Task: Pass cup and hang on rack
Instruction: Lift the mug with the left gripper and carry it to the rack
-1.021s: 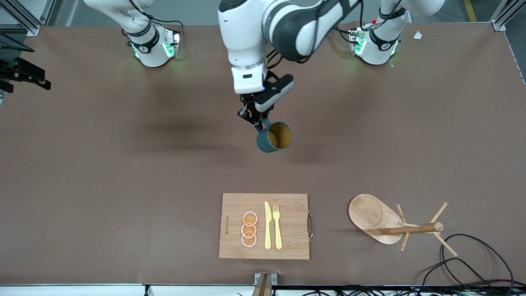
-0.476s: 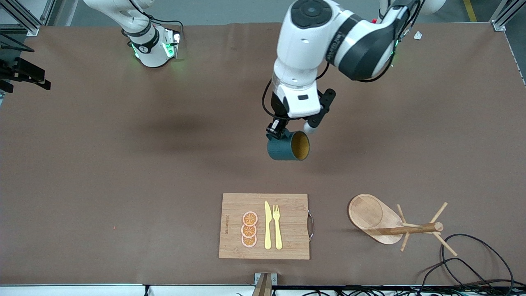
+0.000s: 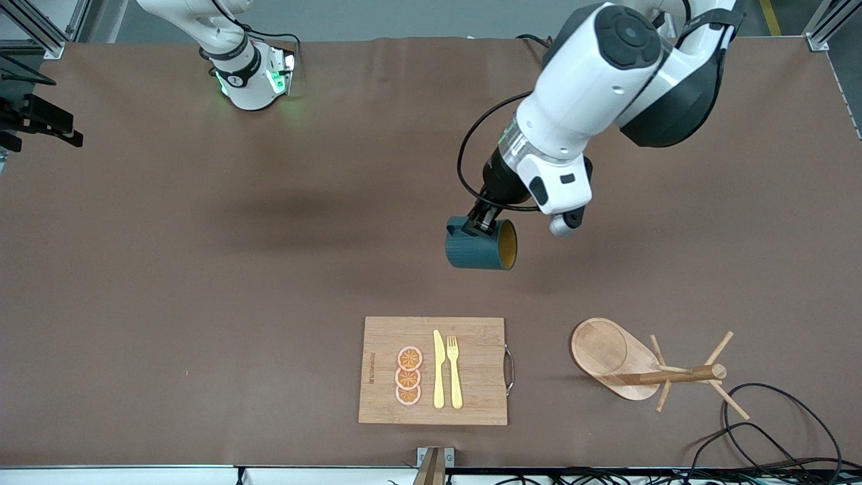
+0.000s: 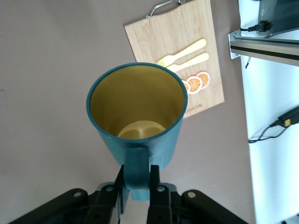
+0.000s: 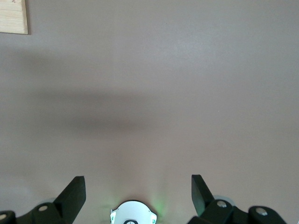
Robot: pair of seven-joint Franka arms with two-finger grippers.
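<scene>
Front view, left tool [image 3: 483, 222]: clenched on the handle of the cup [image 3: 481, 244], up in the air over bare worktop [image 3: 202, 269] in the middle stretch.
Front view, cup: dark teal, lying on its side in the grip, mouth turned toward the left arm's end of the worktop, mustard interior partly showing.
Front view, rack [image 3: 646, 367]: light wooden mug tree, oval dished base, central post and thin pegs; it stands near the front camera's edge, toward the left arm's end, well apart from the cup.
Front view, cutting board [image 3: 434, 370]: bamboo, rectangular, metal handle on the edge facing the rack; nearer to the front camera than the cup.
Front view, items on board: three orange slices [image 3: 409, 376], a yellow knife [image 3: 438, 370] and a yellow fork [image 3: 454, 372], side by side.
Front view, cables [image 3: 774, 431]: black, looped on the worktop beside the rack.
Front view, right arm: its base section and open gripper show; the arm waits.

Left wrist view, left tool [image 4: 138, 186]: both fingers pressed against the cup's handle, one on each side.
Left wrist view, cup [image 4: 140, 121]: mouth faces the camera, mustard interior and bottom visible; the cutting board [image 4: 159, 42] lies below it on the worktop.

Right wrist view, right tool [image 5: 138, 186]: released, fingers spread wide with nothing between them, over bare worktop.
Right wrist view, cutting board [image 5: 13, 16]: one corner shows at the picture's edge.
</scene>
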